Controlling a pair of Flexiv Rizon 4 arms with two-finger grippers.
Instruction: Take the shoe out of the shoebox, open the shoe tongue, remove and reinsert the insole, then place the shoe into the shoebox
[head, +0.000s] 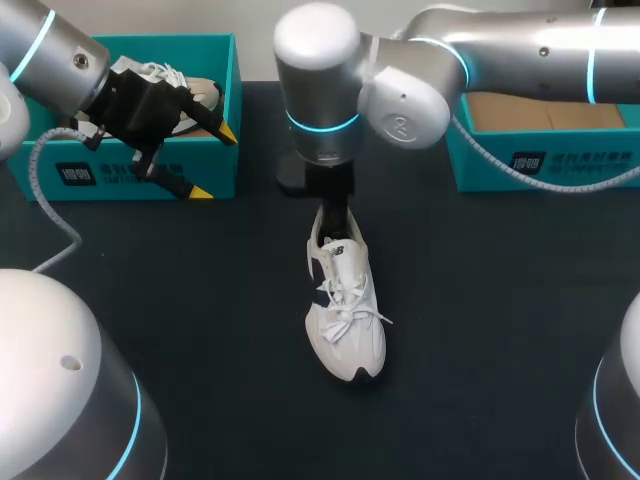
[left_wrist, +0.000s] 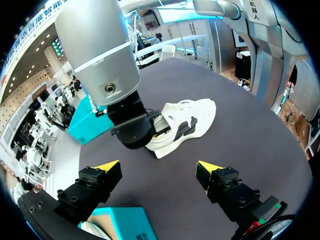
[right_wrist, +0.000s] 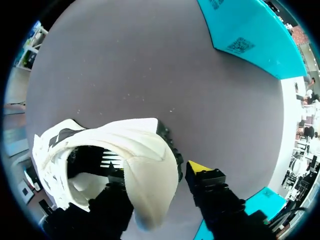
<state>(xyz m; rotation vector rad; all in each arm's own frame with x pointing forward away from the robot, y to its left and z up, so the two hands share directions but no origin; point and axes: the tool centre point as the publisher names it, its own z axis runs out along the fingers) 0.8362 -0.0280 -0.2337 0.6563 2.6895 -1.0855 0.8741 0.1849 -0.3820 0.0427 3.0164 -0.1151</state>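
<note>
The first step looks done: the white shoe is out of its box and stands upright on the dark table, its heel directly under the right pincer. That pincer straddles the heel wall, one side down inside the collar and the outer fingertip just behind the heel. A sliver of table shows between tip and heel, so I judge it spread, not clamped.

The left pincer hangs wide apart and empty, well back from the shoe. It is above the front wall of the left shoebox, where a second shoe lies.

The laces look undisturbed and pale lining fills the shoe's floor. By my reading, opening the tongue, pulling and refitting the insole, and the return to a shoebox are all left. The right shoebox sits beyond the right pincer.
</note>
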